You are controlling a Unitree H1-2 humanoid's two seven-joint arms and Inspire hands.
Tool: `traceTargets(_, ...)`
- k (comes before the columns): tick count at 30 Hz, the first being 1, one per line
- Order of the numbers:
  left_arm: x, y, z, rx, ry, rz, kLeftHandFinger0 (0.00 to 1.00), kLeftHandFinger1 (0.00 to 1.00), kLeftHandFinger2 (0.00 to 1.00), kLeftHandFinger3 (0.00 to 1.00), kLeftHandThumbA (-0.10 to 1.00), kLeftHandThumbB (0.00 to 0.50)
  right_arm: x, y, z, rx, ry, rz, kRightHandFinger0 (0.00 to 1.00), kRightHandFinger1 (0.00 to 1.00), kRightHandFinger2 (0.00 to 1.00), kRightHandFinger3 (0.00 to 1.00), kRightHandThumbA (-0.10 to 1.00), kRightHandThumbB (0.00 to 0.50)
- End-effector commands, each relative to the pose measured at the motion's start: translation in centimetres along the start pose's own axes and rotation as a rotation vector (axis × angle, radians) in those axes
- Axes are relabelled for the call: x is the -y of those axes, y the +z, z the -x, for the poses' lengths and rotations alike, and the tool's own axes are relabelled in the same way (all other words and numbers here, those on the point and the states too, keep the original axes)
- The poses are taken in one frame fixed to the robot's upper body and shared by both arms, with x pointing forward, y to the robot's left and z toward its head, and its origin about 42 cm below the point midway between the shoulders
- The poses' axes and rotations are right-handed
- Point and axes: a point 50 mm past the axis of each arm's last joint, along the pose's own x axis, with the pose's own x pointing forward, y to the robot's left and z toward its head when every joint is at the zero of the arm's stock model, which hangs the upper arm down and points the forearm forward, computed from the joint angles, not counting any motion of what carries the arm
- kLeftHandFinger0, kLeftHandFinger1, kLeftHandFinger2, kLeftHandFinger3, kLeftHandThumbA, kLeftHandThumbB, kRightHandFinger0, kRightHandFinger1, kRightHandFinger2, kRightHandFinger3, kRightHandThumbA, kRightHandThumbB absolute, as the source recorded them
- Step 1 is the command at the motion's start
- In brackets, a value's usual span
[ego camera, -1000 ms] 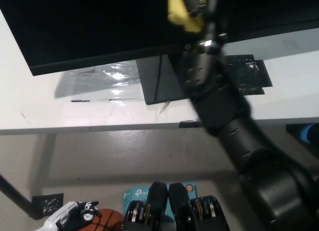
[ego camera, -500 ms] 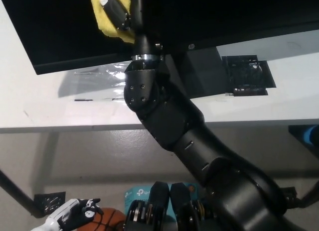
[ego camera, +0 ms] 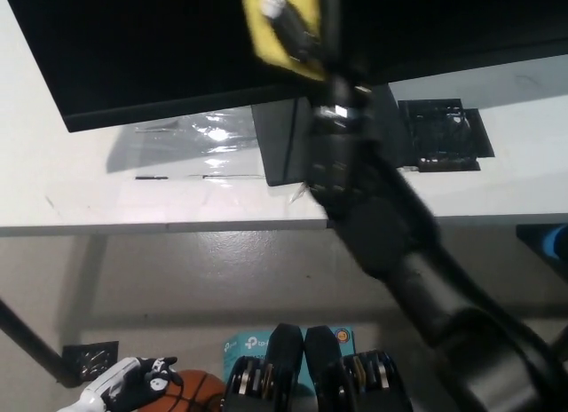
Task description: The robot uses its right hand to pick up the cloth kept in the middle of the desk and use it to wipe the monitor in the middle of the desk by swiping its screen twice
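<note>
Right hand [ego camera: 297,35] clamped on yellow cloth [ego camera: 271,30], fingers closed round it, pressed flat against monitor [ego camera: 160,48] screen near upper middle. Mid-swipe, by the look of it. Best kept: even pressure, cloth flat on glass, full-width passes, no snagging on bezel. Left hand [ego camera: 133,384] parked low at bottom left, well off desk [ego camera: 89,190], fingers loosely apart, empty.

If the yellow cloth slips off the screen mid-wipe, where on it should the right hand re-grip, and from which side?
Grip the bunched middle of the yellow cloth, where the right hand already holds it against the monitor screen. Come straight at the screen face from the front, likely leaving the yellow edges free around the hand. The left hand rests low by the basketball.
</note>
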Motion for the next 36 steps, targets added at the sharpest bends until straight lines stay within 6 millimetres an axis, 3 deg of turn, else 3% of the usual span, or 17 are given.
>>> traceTargets(1, -0.8, 0.8, 0.4, 0.038, 0.008, -0.018, 1.00, 1.00, 1.00, 1.00, 0.05, 0.188, 3.3, -0.4, -0.1, 0.095, 0.036, 0.011, 0.00, 0.00, 0.05, 0.19, -0.10, 0.051)
traceTargets(2, -0.8, 0.8, 0.4, 0.039, 0.006, -0.020, 1.00, 1.00, 1.00, 1.00, 0.06, 0.186, 3.7, -0.6, 0.1, 0.092, 0.035, 0.018, 0.00, 0.00, 0.05, 0.19, -0.10, 0.056)
traceTargets(5, -0.9, 0.9, 0.3, 0.042, 0.008, -0.014, 1.00, 1.00, 1.00, 1.00, 0.06, 0.191, 7.3, -2.8, 1.9, 0.078, 0.038, 0.055, 0.00, 0.00, 0.06, 0.20, -0.10, 0.045)
traceTargets(6, -1.3, 0.9, 0.5, 0.044, 0.019, -0.017, 1.00, 1.00, 1.00, 1.00, 0.06, 0.192, 8.8, -3.9, 2.8, 0.075, 0.041, 0.076, 0.00, 0.00, 0.06, 0.23, -0.10, 0.063)
traceTargets(8, -1.2, 0.9, 0.5, 0.040, 0.017, -0.022, 1.00, 1.00, 1.00, 1.00, 0.06, 0.179, 10.1, -4.8, 3.9, 0.058, 0.042, 0.097, 0.00, 0.00, 0.05, 0.19, -0.10, 0.049)
traceTargets(10, -1.1, 0.9, 0.5, 0.044, 0.014, -0.022, 1.00, 1.00, 1.00, 1.00, 0.05, 0.163, 11.2, -6.1, 5.1, 0.035, 0.043, 0.118, 0.00, 0.00, 0.02, 0.17, -0.10, 0.055)
traceTargets(15, -1.0, 0.8, 0.5, 0.045, 0.011, -0.021, 1.00, 1.00, 1.00, 1.00, 0.06, 0.177, 13.1, -9.1, 7.7, -0.037, 0.079, 0.181, 0.00, 0.00, 0.01, 0.13, -0.10, 0.091)
traceTargets(17, -1.0, 0.6, 0.6, 0.041, 0.013, -0.008, 1.00, 1.00, 1.00, 1.00, 0.04, 0.169, 13.6, -10.1, 8.4, -0.080, 0.090, 0.214, 0.00, 0.00, 0.06, 0.20, -0.10, 0.108)
traceTargets(19, -1.0, 0.5, 0.7, 0.038, 0.015, -0.007, 1.00, 1.00, 1.00, 1.00, 0.03, 0.166, 13.8, -10.8, 8.8, -0.124, 0.097, 0.209, 0.00, 0.00, 0.07, 0.23, -0.10, 0.088)
traceTargets(23, -1.0, 0.5, 0.6, 0.036, 0.010, -0.012, 1.00, 1.00, 1.00, 1.00, 0.04, 0.168, 14.1, -12.5, 8.7, -0.164, 0.089, 0.255, 0.00, 0.00, 0.08, 0.24, -0.10, 0.095)
traceTargets(24, -1.0, 0.5, 0.6, 0.034, 0.012, -0.003, 1.00, 1.00, 1.00, 1.00, 0.03, 0.173, 14.2, -12.9, 8.6, -0.181, 0.092, 0.268, 0.00, 0.00, 0.10, 0.28, -0.10, 0.107)
traceTargets(27, -0.9, 0.6, 0.9, 0.035, 0.014, -0.014, 1.00, 1.00, 1.00, 1.00, 0.03, 0.158, 14.4, -14.1, 8.0, -0.253, 0.119, 0.324, 0.00, 0.00, 0.11, 0.33, -0.10, 0.071)
traceTargets(29, -1.0, 0.6, 1.0, 0.032, 0.018, -0.009, 1.00, 1.00, 1.00, 1.00, 0.02, 0.144, 14.2, -14.1, 7.6, -0.289, 0.137, 0.339, 0.00, 0.00, 0.11, 0.38, -0.10, 0.086)
traceTargets(30, -1.0, 0.6, 1.0, 0.033, 0.021, 0.005, 1.00, 1.00, 1.00, 1.00, -0.01, 0.147, 13.9, -14.3, 6.4, -0.361, 0.165, 0.379, 0.00, 0.00, 0.12, 0.43, -0.10, 0.103)
traceTargets(31, -1.1, 0.5, 0.9, 0.029, 0.023, 0.001, 1.00, 1.00, 1.00, 1.00, -0.03, 0.132, 13.7, -14.6, 5.7, -0.368, 0.170, 0.430, 0.00, 0.00, 0.13, 0.42, -0.10, 0.112)
traceTargets(33, -1.1, 0.5, 0.9, 0.030, 0.025, -0.002, 1.00, 1.00, 1.00, 1.00, -0.02, 0.138, 13.5, -14.7, 5.2, -0.380, 0.175, 0.450, 0.00, 0.00, 0.12, 0.44, -0.10, 0.105)
traceTargets(36, -1.2, 0.6, 1.0, 0.035, 0.017, -0.008, 1.00, 1.00, 1.00, 1.00, 0.03, 0.155, 13.2, -15.5, 3.9, -0.402, 0.183, 0.520, 0.00, 0.00, 0.11, 0.40, -0.10, 0.100)
